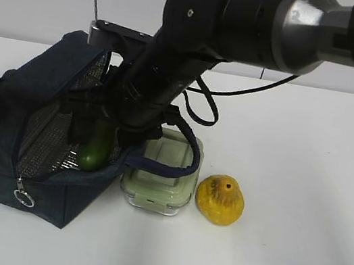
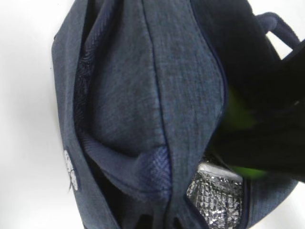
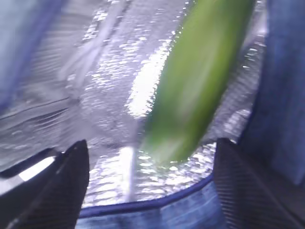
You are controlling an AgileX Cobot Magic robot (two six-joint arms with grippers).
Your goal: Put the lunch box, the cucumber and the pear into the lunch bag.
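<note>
The navy lunch bag (image 1: 18, 98) stands open at the left, its silvery lining (image 1: 44, 143) showing. The green cucumber (image 1: 95, 149) lies inside it, one end up against the lining. My right gripper (image 1: 96, 125) reaches into the bag's mouth; in the right wrist view it (image 3: 150, 186) is open, the cucumber (image 3: 200, 81) lying free just beyond the fingertips. My left gripper (image 2: 167, 222) is pressed against the bag's wall (image 2: 143, 95), the fabric bunched at it. The lunch box (image 1: 163, 171) and the yellow pear (image 1: 220, 200) sit on the table right of the bag.
A bag handle loop (image 1: 171, 166) drapes over the lunch box's lid. The zipper ring pull (image 1: 23, 198) hangs at the bag's front corner. The right arm (image 1: 264, 24) spans the upper view. White table (image 1: 309, 163) extends to the right.
</note>
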